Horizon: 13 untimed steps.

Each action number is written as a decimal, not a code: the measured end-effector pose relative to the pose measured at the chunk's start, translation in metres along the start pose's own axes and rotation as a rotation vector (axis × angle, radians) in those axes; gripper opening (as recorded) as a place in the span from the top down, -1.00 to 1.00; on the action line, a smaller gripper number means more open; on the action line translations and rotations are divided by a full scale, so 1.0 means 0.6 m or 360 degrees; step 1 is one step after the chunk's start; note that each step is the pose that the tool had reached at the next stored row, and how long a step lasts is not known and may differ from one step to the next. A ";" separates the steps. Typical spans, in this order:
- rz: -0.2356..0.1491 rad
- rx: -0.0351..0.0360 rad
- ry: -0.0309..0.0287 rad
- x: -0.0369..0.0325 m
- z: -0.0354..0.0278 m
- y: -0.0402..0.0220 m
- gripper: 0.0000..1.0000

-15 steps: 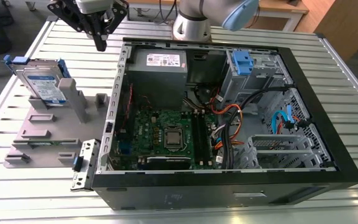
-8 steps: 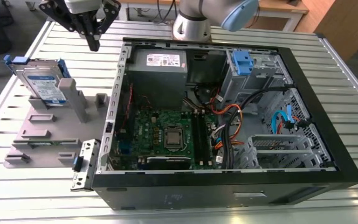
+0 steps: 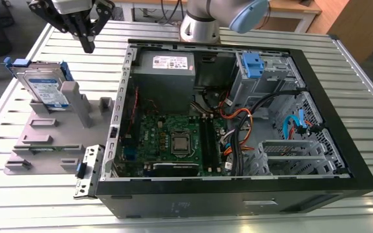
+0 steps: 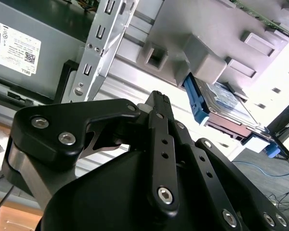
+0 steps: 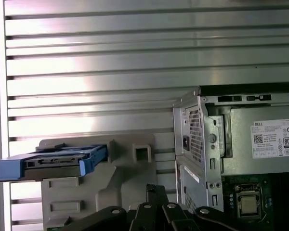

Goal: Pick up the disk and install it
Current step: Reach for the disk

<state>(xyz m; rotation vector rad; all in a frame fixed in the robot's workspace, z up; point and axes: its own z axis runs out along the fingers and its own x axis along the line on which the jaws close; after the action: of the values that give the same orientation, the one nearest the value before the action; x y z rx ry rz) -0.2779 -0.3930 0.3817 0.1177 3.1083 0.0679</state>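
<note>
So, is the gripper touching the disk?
Apart. In the exterior view the gripper hangs over the table, and bare slats show between its tip and the disk, which stands on edge in the grey holder.

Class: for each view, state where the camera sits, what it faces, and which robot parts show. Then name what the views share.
Exterior view: off the arm, raised, looking down on the open computer case and the disk in its grey stand; arm and gripper show.
First wrist view: on the arm, looking past the gripper at disk, stand and table.
Second wrist view: on the arm, close behind the gripper, facing the disk.
Shared: all three see disk and gripper.
</note>
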 end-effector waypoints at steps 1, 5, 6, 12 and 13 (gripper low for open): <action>0.0000 0.0000 0.00001 0.004 0.000 0.000 0.79; 0.0000 0.0000 -0.00001 0.018 0.001 0.001 0.79; 0.0000 0.0000 0.00001 0.021 0.002 0.001 0.79; 0.0000 0.0000 0.00000 0.041 0.003 0.001 0.79; 0.0000 0.0000 0.00001 0.045 0.004 0.001 0.79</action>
<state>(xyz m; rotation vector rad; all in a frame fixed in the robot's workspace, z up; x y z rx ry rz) -0.3045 -0.3901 0.3789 0.1179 3.1084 0.0678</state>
